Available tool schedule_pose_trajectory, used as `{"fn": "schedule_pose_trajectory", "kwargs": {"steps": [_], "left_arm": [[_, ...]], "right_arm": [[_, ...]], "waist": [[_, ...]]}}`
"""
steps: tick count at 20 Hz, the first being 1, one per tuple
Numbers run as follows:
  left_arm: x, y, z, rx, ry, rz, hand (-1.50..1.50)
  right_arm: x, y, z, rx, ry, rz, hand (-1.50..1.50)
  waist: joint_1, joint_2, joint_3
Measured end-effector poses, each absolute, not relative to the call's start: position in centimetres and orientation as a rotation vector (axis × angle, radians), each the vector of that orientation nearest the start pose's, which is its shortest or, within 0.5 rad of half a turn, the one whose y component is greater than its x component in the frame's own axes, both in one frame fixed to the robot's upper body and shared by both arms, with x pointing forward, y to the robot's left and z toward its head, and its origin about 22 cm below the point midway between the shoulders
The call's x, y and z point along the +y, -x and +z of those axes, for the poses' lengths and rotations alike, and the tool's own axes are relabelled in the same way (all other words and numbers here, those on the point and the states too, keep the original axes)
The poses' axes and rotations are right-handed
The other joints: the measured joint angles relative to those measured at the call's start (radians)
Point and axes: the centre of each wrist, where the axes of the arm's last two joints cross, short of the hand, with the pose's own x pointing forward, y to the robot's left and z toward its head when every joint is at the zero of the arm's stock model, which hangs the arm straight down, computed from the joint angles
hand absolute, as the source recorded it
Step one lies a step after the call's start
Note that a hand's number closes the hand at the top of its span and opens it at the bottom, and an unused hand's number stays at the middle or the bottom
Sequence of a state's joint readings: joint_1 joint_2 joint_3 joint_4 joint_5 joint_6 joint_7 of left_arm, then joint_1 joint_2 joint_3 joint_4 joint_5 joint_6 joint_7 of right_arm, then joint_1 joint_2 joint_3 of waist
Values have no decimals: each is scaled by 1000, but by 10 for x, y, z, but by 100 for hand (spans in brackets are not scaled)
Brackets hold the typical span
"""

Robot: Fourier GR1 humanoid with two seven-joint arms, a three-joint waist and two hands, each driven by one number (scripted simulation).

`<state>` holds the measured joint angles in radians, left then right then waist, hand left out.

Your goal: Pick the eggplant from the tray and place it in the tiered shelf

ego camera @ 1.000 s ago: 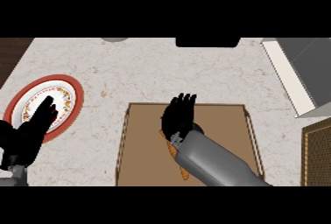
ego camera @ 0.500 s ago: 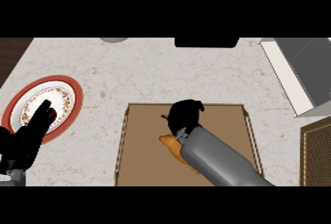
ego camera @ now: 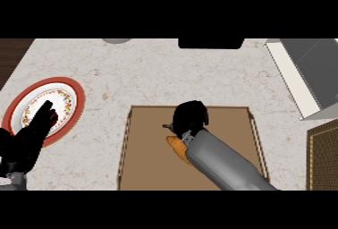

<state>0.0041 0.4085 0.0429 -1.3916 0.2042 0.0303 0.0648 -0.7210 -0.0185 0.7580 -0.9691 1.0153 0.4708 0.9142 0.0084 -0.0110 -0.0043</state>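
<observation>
While the right hand point(ego camera: 190, 117) hangs over the far half of the brown tray point(ego camera: 148, 154), its fingers are curled downward into a fist-like bunch, and whether they actually close on anything cannot be told from this steep view. An orange-brown, elongated thing point(ego camera: 177, 147) shows just beside the grey forearm, lying on the tray's middle and partly hidden under the wrist; it does not look like a purple eggplant, but an eggplant's stem pokes out at the left of the curled fingers. The tray sits at the near edge of the marbled tabletop point(ego camera: 132, 76), about midway along it. Toward the left edge lies a red-rimmed plate point(ego camera: 66, 96) with a flowered band, and the left hand point(ego camera: 31, 136) rests over its near side, fingers straight and released. At the far right corner stands the white tiered shelf point(ego camera: 307, 76), well apart from the tray.
</observation>
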Motion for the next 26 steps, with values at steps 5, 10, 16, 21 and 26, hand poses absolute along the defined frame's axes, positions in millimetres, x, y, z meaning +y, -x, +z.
{"fn": "schedule_pose_trajectory", "kwargs": {"steps": [5,10,16,21,26], "left_arm": [[351,-234,0,-1333,-253,-48,0],[355,-230,-1,-1330,-267,-23,0],[352,-235,3,-1349,-256,-37,0],[343,-239,4,-1352,-234,-66,0],[341,-243,5,-1351,-226,-77,0]], "right_arm": [[-20,-311,28,-702,1267,1623,150],[-97,-376,70,-643,1350,1121,150],[-175,-423,132,-606,1397,585,150],[-195,-441,176,-640,1436,329,150],[-191,-448,219,-757,1458,141,150]], "waist": [[-1,4,1],[-32,14,8],[-6,30,7],[29,31,6],[38,27,4]]}}
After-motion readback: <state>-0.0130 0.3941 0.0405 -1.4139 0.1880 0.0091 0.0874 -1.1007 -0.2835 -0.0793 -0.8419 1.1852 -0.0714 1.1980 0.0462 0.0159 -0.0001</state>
